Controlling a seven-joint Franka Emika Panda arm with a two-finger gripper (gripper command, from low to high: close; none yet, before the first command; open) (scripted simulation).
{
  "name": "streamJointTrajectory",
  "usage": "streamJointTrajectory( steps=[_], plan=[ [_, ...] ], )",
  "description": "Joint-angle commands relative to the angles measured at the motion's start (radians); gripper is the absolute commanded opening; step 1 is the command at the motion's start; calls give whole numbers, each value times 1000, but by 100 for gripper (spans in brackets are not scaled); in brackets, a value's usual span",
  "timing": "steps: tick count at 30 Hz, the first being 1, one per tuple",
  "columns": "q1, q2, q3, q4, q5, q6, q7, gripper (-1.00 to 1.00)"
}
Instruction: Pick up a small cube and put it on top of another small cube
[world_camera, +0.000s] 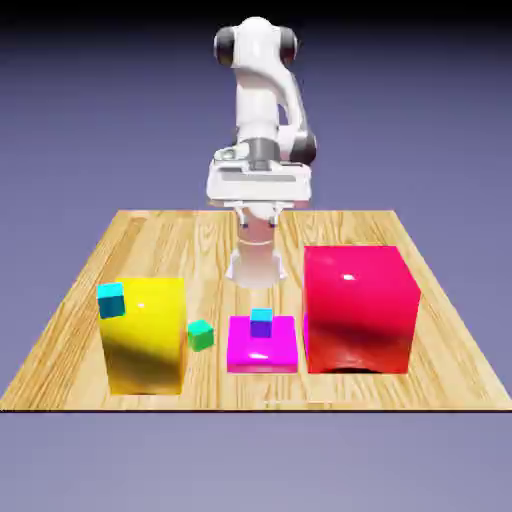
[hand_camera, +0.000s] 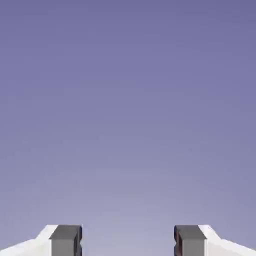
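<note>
The jaws (hand_camera: 128, 241) stand wide open, their two grey fingertips apart at the lower edge of the hand view, toward 7 and 5 o'clock, with plain blue-violet backdrop between them. In the exterior view, taking 12 o'clock as the top, the white robot arm (world_camera: 258, 95) reaches down from 12 o'clock, its hand raised above the pale wood-grained surface (world_camera: 215, 260). Toward 6 o'clock from the hand, the small glossy cube with a blue-violet front and light blue top (world_camera: 261, 323) sits on the wide, flat, glossy magenta slab (world_camera: 262, 358), near its 12 o'clock edge and well apart from the jaws. Just beside the slab, toward 9 o'clock, is a small green cube (world_camera: 201, 335), turned at an angle. Beyond it at 9 o'clock stands a tall glossy yellow block (world_camera: 145, 345); a small cyan cube (world_camera: 111, 300) shows at the block's 10 o'clock corner, though whether they touch cannot be told. A large glossy red block (world_camera: 358, 310) stands toward 3 o'clock from the slab.
</note>
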Motion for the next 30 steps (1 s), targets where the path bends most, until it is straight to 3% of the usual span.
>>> streamJointTrajectory(
  steps=[1,22,30],
  plan=[
    [-25,34,1,36,14,-32,4,0],
    [-652,771,-59,745,257,-710,217,0],
    [-606,925,-344,610,506,-893,316,0]
  ],
)
